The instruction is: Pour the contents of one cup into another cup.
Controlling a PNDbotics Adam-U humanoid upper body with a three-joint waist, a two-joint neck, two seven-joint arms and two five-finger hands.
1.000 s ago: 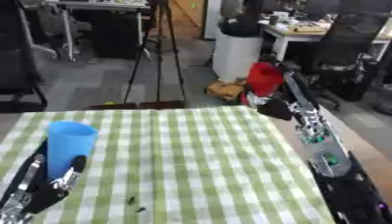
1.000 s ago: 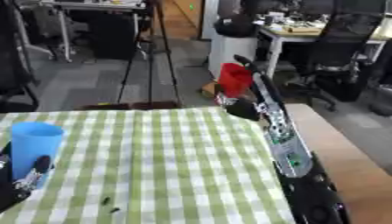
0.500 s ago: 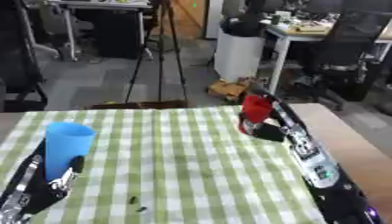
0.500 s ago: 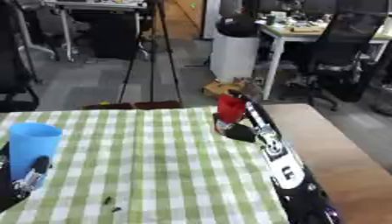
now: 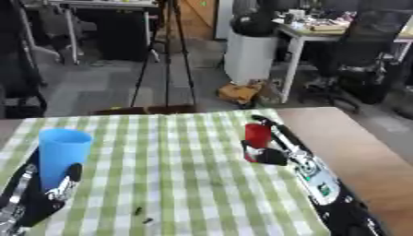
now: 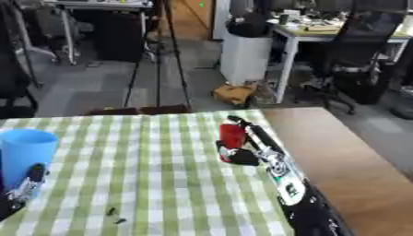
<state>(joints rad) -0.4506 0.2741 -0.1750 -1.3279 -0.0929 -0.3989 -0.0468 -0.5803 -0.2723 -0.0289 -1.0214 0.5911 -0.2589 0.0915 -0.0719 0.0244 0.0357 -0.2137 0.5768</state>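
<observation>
Illumination even and diffuse, moderately bright; no glare. Both views soft throughout, with slight smearing. Background office out of focus. Faint shadows only beneath the right hand on the checked cloth.

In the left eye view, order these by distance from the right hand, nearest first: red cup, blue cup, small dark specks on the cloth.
1. Red cup, held in the right hand, right of centre.
2. Small dark specks, near edge, left of centre.
3. Blue cup, far left, in the left hand.

Grey floor, tripod, white desk, office chair
</observation>
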